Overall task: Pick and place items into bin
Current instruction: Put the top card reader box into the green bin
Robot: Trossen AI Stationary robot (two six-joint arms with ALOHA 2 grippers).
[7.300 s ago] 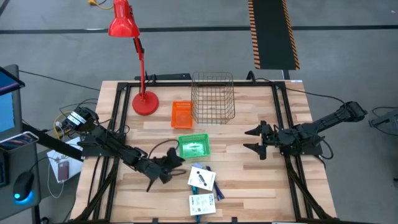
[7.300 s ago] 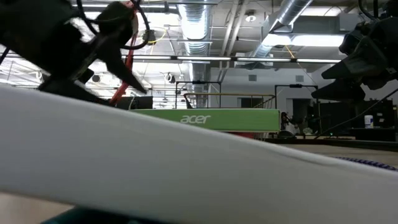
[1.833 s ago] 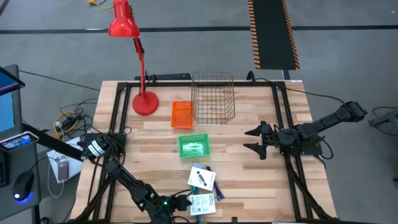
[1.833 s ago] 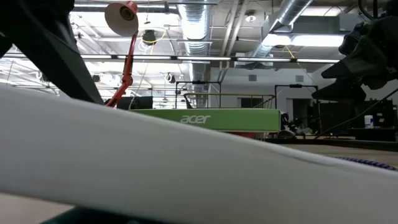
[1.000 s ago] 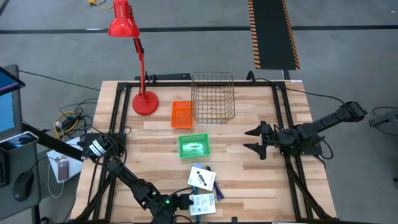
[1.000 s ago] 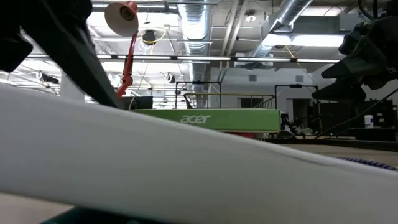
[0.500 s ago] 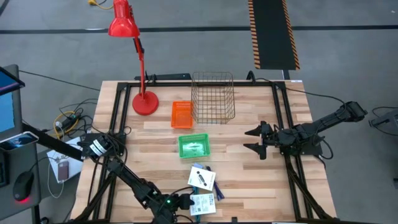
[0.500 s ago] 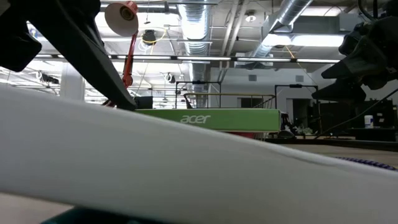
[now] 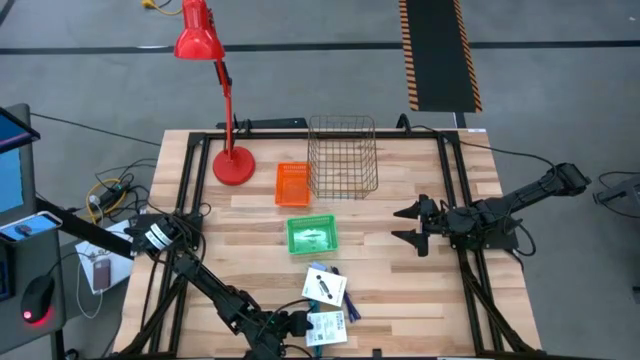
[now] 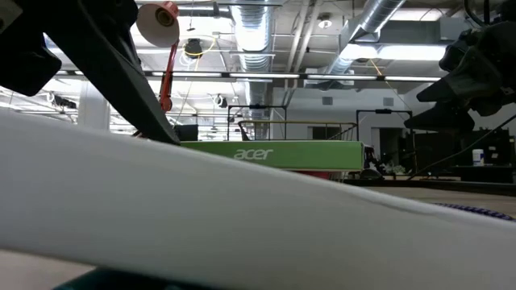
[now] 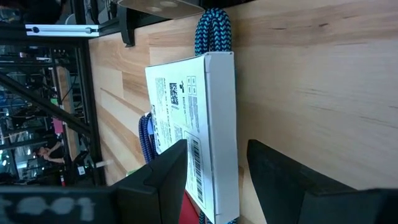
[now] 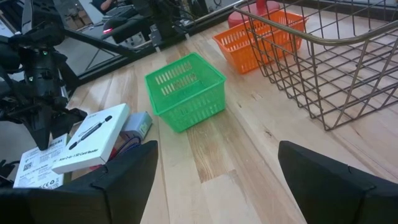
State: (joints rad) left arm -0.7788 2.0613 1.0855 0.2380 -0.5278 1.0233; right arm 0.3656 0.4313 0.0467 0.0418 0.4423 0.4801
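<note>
Two white card packs lie flat near the table's front: one (image 9: pixel 325 287) farther in, one (image 9: pixel 326 328) by the front edge. A purple braided cord lies beside them. My left gripper (image 9: pixel 297 326) is open at the near pack's (image 11: pixel 208 118) left end, one finger on each side of it. A strip of bare wood shows between one finger (image 11: pixel 277 174) and the pack. My right gripper (image 9: pixel 410 226) hangs open over the table's right side with nothing in it. The green bin (image 9: pixel 312 236) stands just beyond the packs. My left gripper comes at the near pack slanting down from the table's left, along its length. One finger (image 11: pixel 166 177) overlaps the pack's printed face (image 11: pixel 180 118); whether it touches I cannot tell. The other finger stands apart. The pack lies on the table.
An orange bin (image 9: pixel 292 184) and a wire basket (image 9: pixel 343 156) stand at the far middle, and a red lamp's base (image 9: pixel 233 165) at the far left. A teal braided piece (image 11: pixel 213 28) lies past the near pack. Bare wood lies between the two arms.
My left gripper has moved toward the table's front edge, closer around the near white pack's end. The pack has stayed where it was.
</note>
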